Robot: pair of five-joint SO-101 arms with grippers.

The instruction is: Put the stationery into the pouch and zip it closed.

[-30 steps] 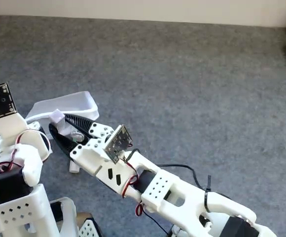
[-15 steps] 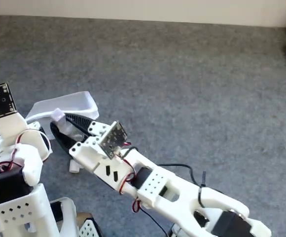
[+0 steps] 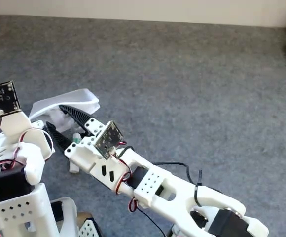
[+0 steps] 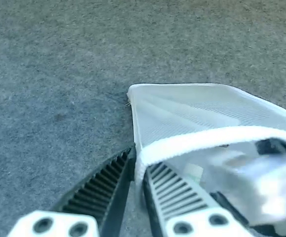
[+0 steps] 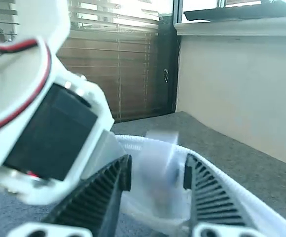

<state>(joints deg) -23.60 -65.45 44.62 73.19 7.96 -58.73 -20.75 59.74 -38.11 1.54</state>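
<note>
Grey carpet (image 3: pixel 192 74), both arms at its near-left corner. Right arm (image 3: pixel 153 182) stretches across to the white mesh pouch (image 4: pixel 197 113). Right gripper (image 5: pixel 156 170) has its jaws apart with a small whitish item dropping into the pouch between them. Left gripper (image 4: pixel 138 160) is clamped on the pouch rim. A small white piece (image 3: pixel 74 167) lies on the carpet beside the right arm, outside the pouch.

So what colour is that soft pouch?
White: a translucent white mesh pouch, clearest in the left wrist view.
</note>
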